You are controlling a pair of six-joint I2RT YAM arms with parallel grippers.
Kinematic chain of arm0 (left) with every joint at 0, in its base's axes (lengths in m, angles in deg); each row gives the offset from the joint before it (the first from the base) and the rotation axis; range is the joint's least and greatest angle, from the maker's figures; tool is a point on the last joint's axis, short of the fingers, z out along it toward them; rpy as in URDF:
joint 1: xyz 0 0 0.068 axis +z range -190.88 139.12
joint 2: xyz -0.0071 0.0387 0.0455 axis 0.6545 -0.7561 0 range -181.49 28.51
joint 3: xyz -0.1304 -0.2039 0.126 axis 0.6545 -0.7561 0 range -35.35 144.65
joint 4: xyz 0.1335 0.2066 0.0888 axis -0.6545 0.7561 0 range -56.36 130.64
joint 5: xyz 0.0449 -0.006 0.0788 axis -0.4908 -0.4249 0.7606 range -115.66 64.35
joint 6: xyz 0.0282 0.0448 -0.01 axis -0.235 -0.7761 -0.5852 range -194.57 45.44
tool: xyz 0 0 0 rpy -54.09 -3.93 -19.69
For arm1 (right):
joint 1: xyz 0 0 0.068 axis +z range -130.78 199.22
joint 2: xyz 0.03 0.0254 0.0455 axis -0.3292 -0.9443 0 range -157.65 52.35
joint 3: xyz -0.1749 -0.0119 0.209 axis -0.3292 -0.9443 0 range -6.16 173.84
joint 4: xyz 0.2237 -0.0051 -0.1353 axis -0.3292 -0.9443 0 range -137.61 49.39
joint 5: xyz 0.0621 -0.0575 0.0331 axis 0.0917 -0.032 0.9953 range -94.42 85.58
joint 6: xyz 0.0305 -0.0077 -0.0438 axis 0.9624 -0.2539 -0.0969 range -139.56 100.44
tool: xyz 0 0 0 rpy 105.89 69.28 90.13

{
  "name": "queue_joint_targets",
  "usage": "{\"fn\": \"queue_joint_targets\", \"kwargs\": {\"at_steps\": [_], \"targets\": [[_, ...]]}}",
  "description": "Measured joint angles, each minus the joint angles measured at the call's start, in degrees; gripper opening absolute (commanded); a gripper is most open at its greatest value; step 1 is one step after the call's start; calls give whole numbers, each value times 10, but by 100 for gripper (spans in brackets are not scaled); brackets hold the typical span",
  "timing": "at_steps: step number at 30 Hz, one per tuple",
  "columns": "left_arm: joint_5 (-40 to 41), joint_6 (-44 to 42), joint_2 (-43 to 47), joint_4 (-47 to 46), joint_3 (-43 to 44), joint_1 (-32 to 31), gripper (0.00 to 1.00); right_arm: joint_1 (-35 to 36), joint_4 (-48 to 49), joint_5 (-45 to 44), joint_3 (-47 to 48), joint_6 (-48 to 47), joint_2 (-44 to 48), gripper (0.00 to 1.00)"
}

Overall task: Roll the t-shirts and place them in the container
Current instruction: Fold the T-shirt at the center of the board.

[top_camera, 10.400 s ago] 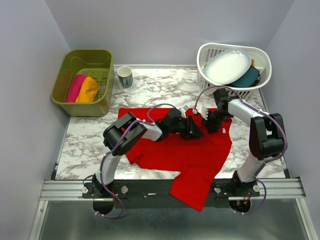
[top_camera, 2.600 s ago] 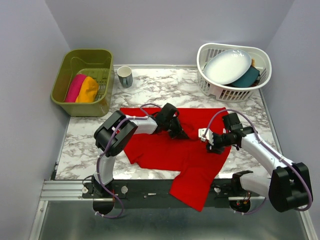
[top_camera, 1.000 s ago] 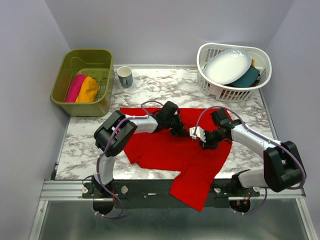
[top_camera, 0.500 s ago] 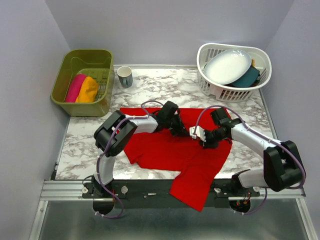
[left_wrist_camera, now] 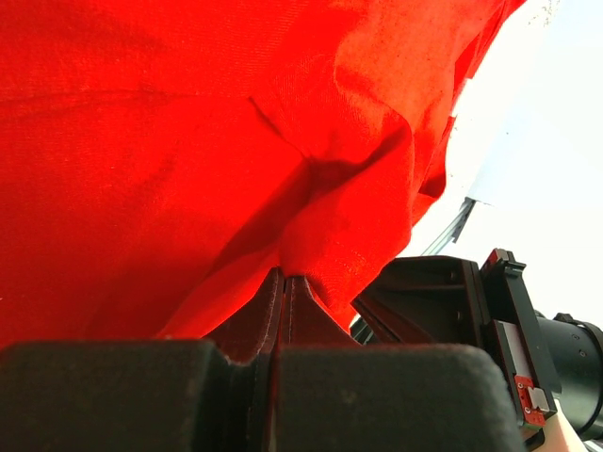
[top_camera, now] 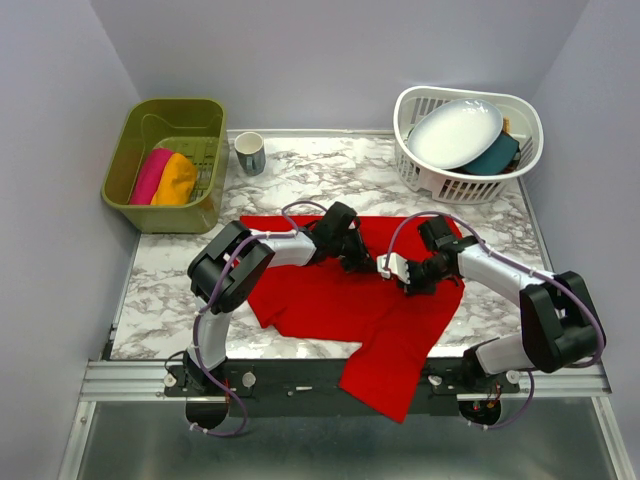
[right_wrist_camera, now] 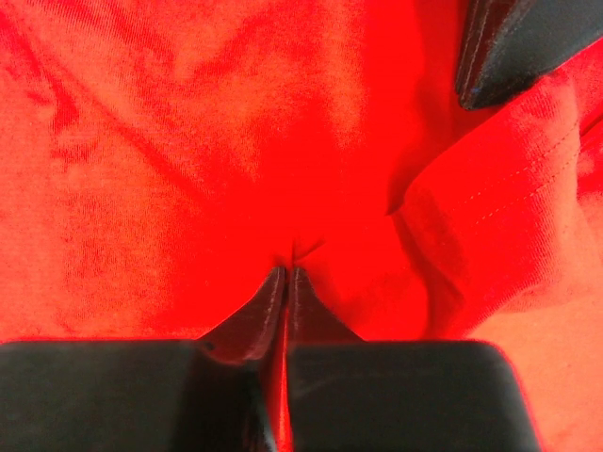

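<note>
The left jaws are clenched on a raised fold of the red t-shirt. The right jaws, just to their right, are pinched shut on a crease of the same cloth. Both grips sit side by side toward the shirt's far edge, so most of the cloth lies nearer, spread on the table with one end hanging over the near edge. A roll would probably run from far to near. A pink t-shirt and an orange t-shirt lie in the green bin, far left.
</note>
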Motion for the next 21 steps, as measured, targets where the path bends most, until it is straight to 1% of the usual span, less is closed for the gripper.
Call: {"fn": "queue_joint_targets", "kwargs": {"at_steps": [4, 7, 9, 10, 15, 18, 21], "targets": [[0, 0, 0, 0, 0, 0, 0, 0, -4, -1, 0, 1, 6, 9], [0, 0, 0, 0, 0, 0, 0, 0, -10, -1, 0, 6, 20, 6], [0, 0, 0, 0, 0, 0, 0, 0, -14, -1, 0, 11, 30, 8], [0, 0, 0, 0, 0, 0, 0, 0, -16, -1, 0, 12, 31, 11], [0, 0, 0, 0, 0, -2, 0, 0, -21, -1, 0, 25, 31, 11], [0, 0, 0, 0, 0, -5, 0, 0, -26, -1, 0, 31, 31, 9], [0, 0, 0, 0, 0, -7, 0, 0, -34, 1, 0, 37, 31, 11]]}}
